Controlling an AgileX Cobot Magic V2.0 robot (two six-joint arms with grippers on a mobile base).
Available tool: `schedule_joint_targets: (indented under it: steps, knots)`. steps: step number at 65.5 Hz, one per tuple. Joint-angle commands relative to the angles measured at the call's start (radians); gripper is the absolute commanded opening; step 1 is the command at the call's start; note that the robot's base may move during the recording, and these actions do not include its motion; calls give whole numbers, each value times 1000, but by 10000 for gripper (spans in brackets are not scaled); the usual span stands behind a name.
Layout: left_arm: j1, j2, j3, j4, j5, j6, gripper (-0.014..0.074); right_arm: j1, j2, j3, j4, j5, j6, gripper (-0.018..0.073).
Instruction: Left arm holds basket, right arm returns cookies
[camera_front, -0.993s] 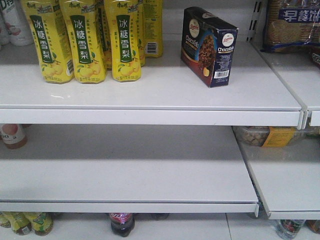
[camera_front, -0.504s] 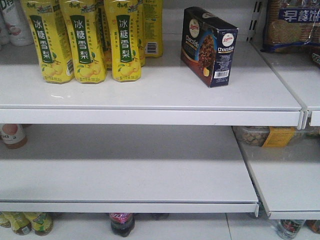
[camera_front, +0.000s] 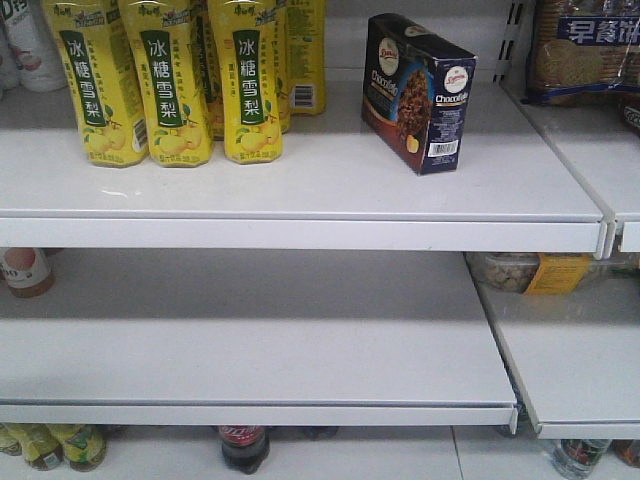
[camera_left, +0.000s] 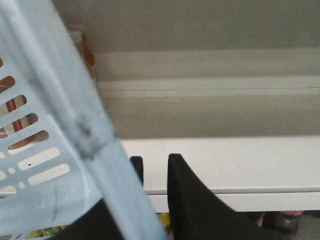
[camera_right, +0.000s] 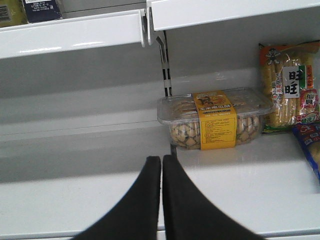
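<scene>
White upper shelf (camera_front: 330, 190) carries cookies (camera_front: 417, 92) upright at 1 o'clock; left claw (camera_left: 150, 172) pinches basket (camera_left: 60, 150) handle; right claw (camera_right: 161, 170) pressed together, empty.

One Danisa cookie box (camera_front: 418, 92) is seen on the upper shelf (camera_front: 300, 215), right of three front-row yellow pear-drink bottles (camera_front: 170, 80); more are partly hidden behind. One cracker bag (camera_front: 585, 50) is counted further right. Below the shelf, one clear snack tub (camera_right: 215, 120) is seen; the left claw holds one light blue basket (camera_left: 45, 150).
</scene>
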Motion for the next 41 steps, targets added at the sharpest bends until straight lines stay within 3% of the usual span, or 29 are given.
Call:
schedule_joint_targets:
  steps: [1,41]
  knots:
    - [2,-12,-17,14,-103,10,-6,0,-17,5,-1,-69,-2,-9]
    - [2,-12,-17,14,-103,10,-6,0,-17,5,-1,-69,-2,-9]
